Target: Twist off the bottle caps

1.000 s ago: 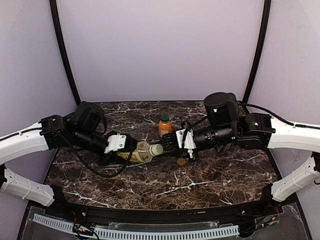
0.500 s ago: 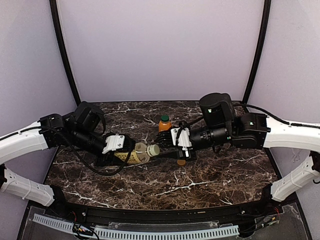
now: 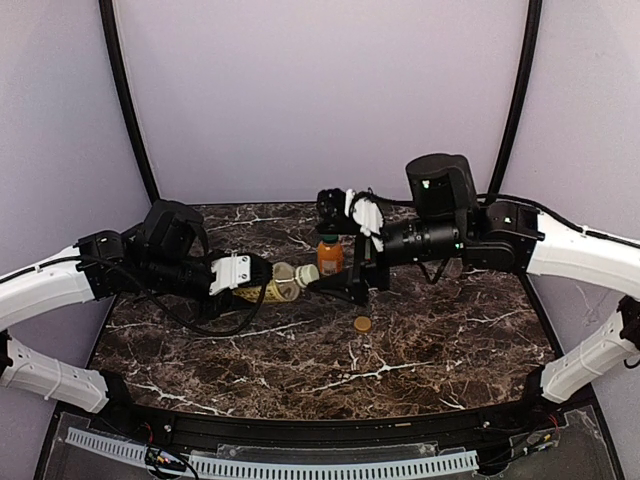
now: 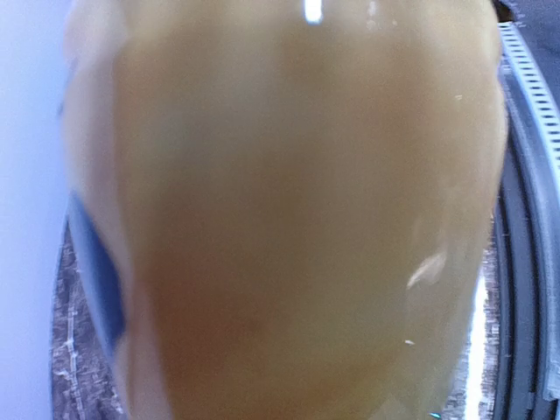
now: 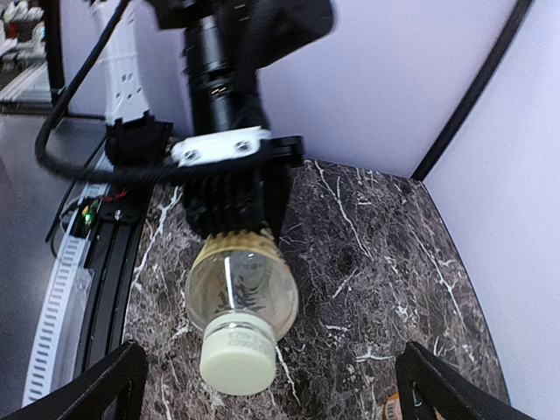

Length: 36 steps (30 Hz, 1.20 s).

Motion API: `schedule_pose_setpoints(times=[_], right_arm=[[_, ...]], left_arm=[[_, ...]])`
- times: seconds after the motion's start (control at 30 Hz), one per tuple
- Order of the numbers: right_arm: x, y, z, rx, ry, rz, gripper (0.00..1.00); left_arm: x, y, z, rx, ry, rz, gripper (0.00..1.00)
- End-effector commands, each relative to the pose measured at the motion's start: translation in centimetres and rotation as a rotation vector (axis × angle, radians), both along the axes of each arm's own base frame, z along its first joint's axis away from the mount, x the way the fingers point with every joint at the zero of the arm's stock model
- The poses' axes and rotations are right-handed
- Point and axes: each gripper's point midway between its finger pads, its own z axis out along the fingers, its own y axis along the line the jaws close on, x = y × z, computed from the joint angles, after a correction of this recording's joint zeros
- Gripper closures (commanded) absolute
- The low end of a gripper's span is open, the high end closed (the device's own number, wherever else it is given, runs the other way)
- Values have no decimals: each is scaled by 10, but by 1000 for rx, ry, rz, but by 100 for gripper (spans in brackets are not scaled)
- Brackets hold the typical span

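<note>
Over the table [image 3: 450,340], left pincer [image 3: 262,289] grips unreadably-labelled bottle [image 5: 241,293]; right pincer [image 3: 335,247] gapes empty.

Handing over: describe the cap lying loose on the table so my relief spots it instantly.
On the dark marble table, look near its centre, nearer the bottles than the arm bases. The tan-brown cap lies there alone; the cream-white cap is on the clear bottle in the left gripper, the dark green cap on the orange bottle.
</note>
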Motion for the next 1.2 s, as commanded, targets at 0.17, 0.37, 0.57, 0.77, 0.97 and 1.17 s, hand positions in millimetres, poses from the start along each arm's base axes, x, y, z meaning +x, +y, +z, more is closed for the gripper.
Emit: schedule_pose_setpoints(times=[0.17, 0.37, 0.57, 0.77, 0.97, 1.17], right_arm=[[63, 16, 40, 229, 678, -316, 7], [67, 22, 30, 219, 731, -337, 12], [65, 27, 19, 188, 752, -319, 26], [66, 33, 12, 166, 759, -304, 41], [64, 32, 17, 169, 732, -280, 73], [56, 28, 18, 149, 638, -221, 100]], left_arm=[[83, 26, 38, 5, -465, 318, 71], [86, 29, 39, 8, -504, 331, 71], [84, 30, 37, 5, -499, 327, 71], [83, 29, 37, 0, -495, 322, 71], [81, 28, 36, 0, -488, 314, 71], [76, 27, 31, 8, -456, 288, 72]])
